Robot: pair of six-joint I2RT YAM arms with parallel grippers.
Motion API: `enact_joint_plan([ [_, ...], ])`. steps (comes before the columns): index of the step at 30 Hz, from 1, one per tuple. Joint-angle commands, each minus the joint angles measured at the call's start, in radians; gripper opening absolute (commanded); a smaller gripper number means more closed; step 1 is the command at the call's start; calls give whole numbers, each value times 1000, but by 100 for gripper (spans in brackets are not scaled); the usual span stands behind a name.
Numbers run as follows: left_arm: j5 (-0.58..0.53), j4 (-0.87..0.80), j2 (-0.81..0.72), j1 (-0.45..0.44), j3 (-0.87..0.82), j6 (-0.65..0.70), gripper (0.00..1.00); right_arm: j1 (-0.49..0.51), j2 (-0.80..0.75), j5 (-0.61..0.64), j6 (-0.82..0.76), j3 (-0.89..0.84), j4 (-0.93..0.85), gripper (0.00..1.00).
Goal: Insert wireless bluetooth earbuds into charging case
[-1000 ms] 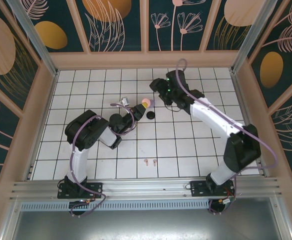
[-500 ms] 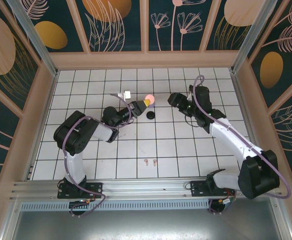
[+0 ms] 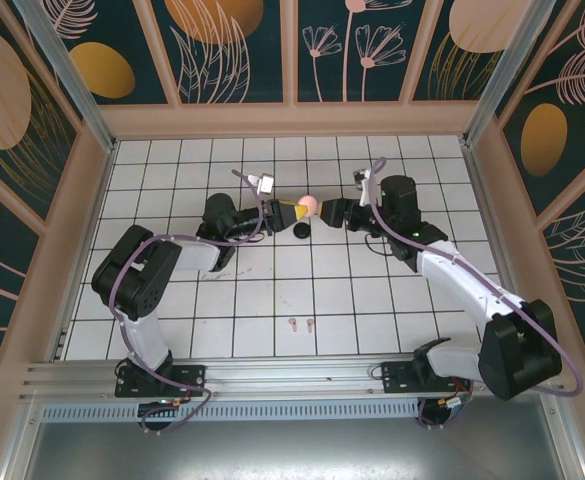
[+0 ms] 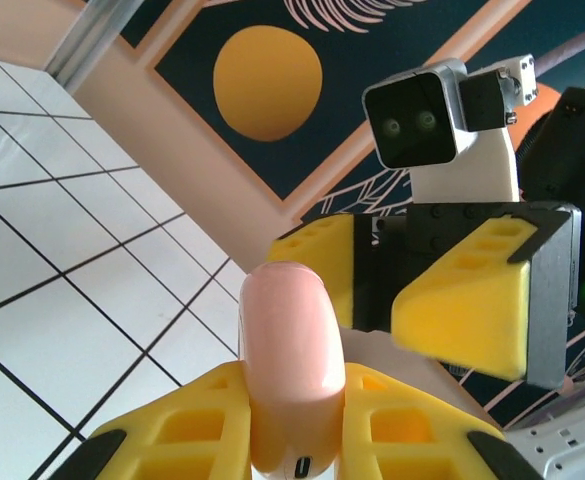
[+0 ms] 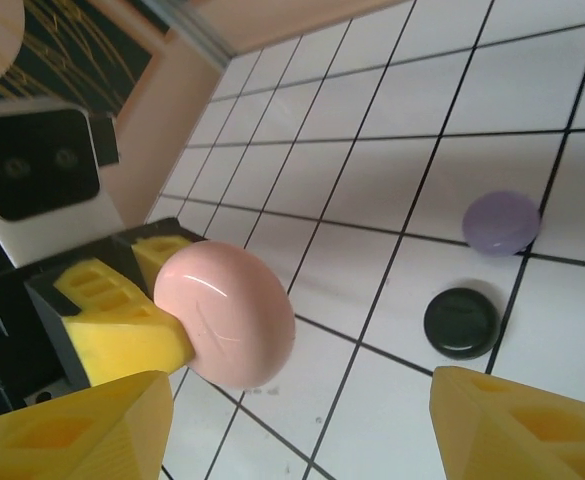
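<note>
Pink charging case (image 3: 307,205) is up off the counter (image 3: 392,290), clamped tight in left claw (image 3: 292,209). Right claw (image 3: 334,212) is wide open and empty, just beside it. Pink earbuds (image 3: 301,323) lie near the front edge, close together. Probably lid-opening next: hold left steady, close right squarely on the free end.

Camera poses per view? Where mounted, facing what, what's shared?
Top external: above and behind the bases, facing down at the table; both arms show.
Left wrist: behind the left gripper, facing the right gripper; own fingers clamp the pink case.
Right wrist: facing that case from opposite; own fingertips open.
Shared: pink case, all three.
</note>
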Motion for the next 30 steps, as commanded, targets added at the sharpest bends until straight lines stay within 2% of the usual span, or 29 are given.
enact_joint_plan([
  [1,55,-32,-24,1,24,37,0,28,28,-18,-50,50,26,69],
  [15,72,-33,-50,1,24,40,0,40,104,64,-62,68,-2,64],
  [21,81,-36,-70,1,18,43,0,-9,103,116,-32,14,12,59],
  [30,80,-50,-86,1,7,58,0,-48,55,86,-16,-2,0,56],
])
